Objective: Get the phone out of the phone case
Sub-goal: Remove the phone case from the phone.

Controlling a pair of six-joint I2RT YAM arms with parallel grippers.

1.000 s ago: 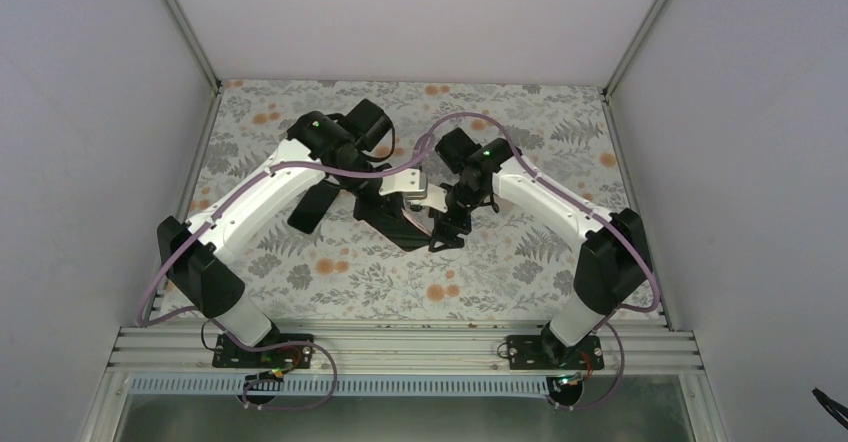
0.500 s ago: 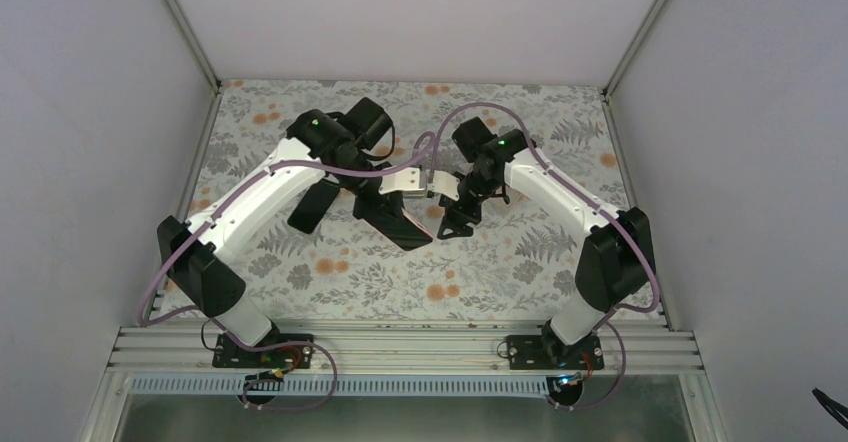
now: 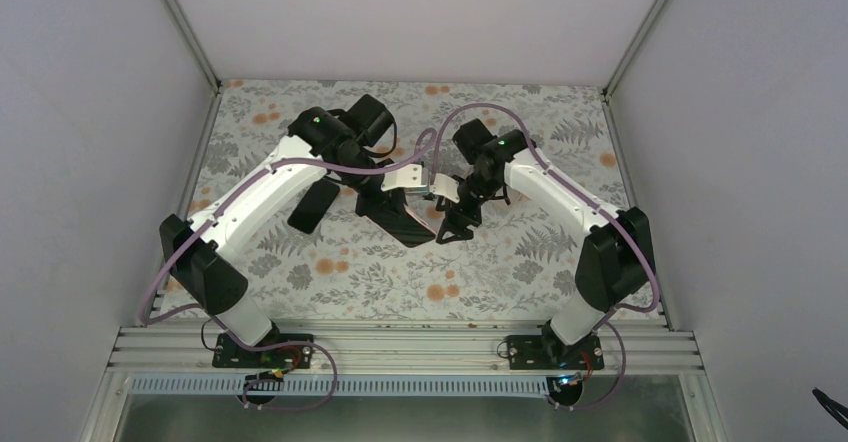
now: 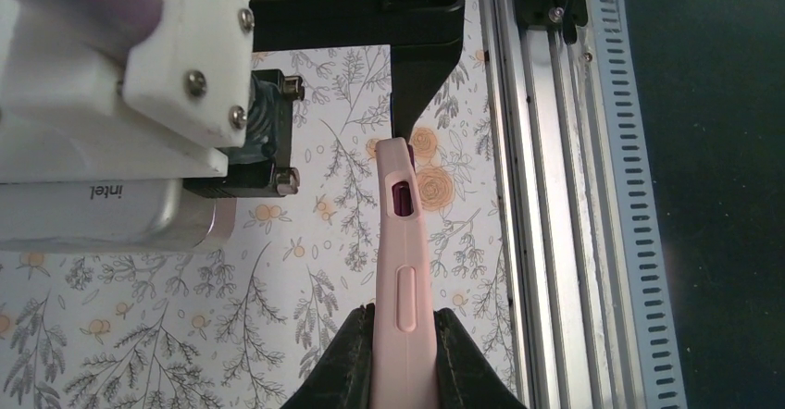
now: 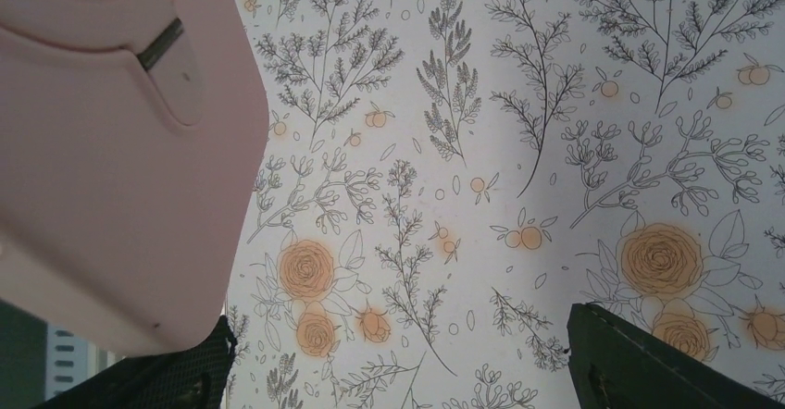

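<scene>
My left gripper (image 3: 385, 202) is shut on the pink phone case (image 4: 400, 270), held edge-on between both fingers (image 4: 344, 363) above the table. A side cutout shows the dark phone (image 4: 400, 198) inside it. From above, the phone (image 3: 405, 224) appears as a tilted black slab. My right gripper (image 3: 452, 224) is open at the slab's right end. In the right wrist view the pink case (image 5: 111, 150) fills the left side, next to my left finger (image 5: 176, 377). The other finger (image 5: 648, 363) is far to the right, with nothing between the jaws (image 5: 398, 353).
The table is covered by a floral cloth (image 3: 500, 262). A black oblong shape (image 3: 318, 205) sits below the left arm. The metal rail (image 3: 400, 347) with both arm bases runs along the near edge. White walls close in the left, right and back.
My right gripper has barely moved and is still beside the phone's right end. The left gripper still holds the case and has shifted only slightly.
</scene>
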